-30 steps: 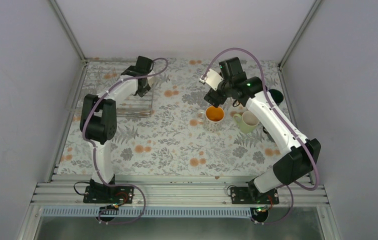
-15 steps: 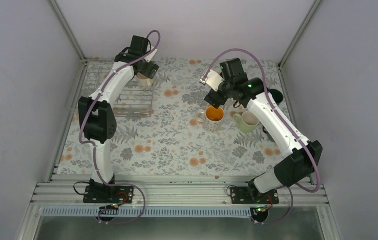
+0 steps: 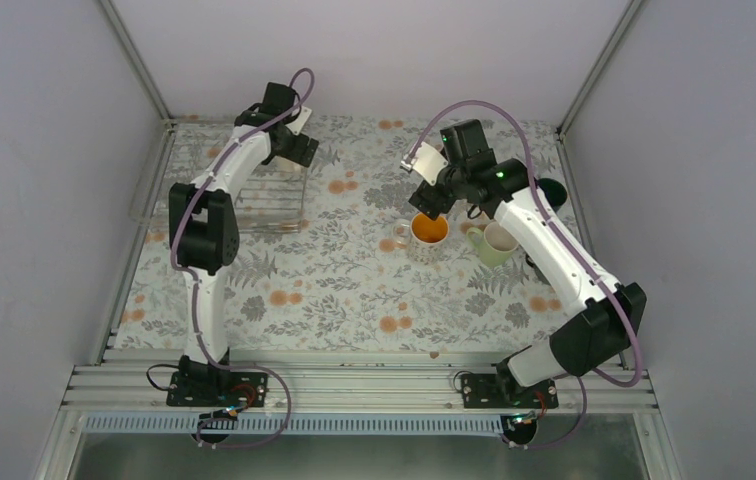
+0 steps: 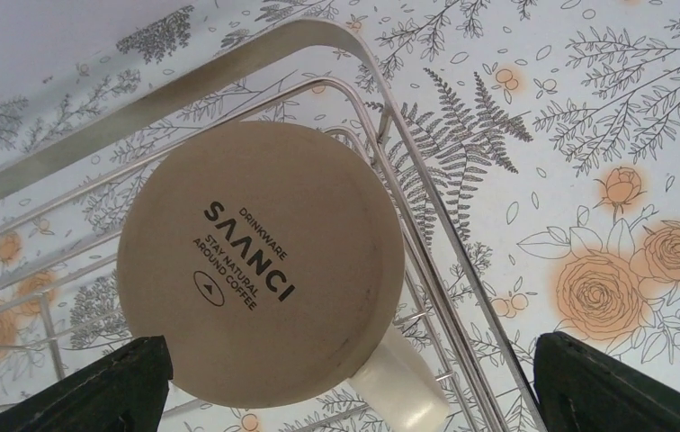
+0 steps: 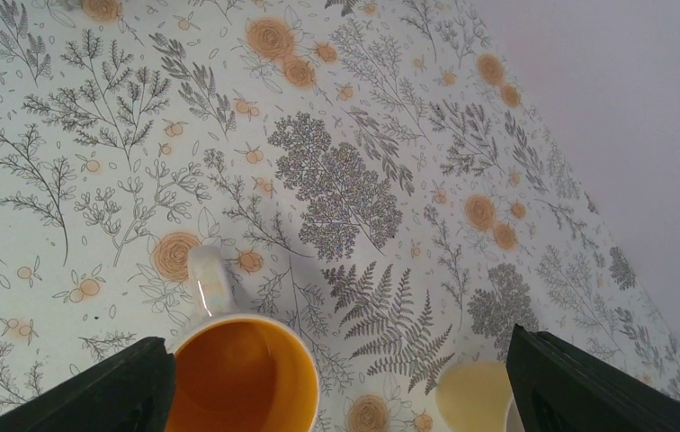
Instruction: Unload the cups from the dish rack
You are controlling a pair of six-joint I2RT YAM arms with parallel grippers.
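**Cream mug** [image 4: 260, 270]: upside down in the dish rack [image 3: 254, 205], at the rack's one o'clock corner. The rack sits at ten o'clock on the table. In the left wrist view the mug's handle points toward five o'clock.

**Left gripper** [image 3: 298, 150]: jaws fully apart, holding nothing, poised above the mug's upturned base.

**Right gripper** [image 3: 428, 200]: jaws wide apart, empty, high above and behind the orange-lined mug [image 3: 429, 230]. The pale green mug [image 3: 494, 244] stands at that mug's three o'clock.

**Hazard:** closing jaws may meet the handle or a rack bar, tipping the mug or dragging the rack. The smooth base may also slip.

**Change:** since a second ago the left wrist has swung toward twelve o'clock, over the mug. The right arm and the unloaded mugs have hardly moved.
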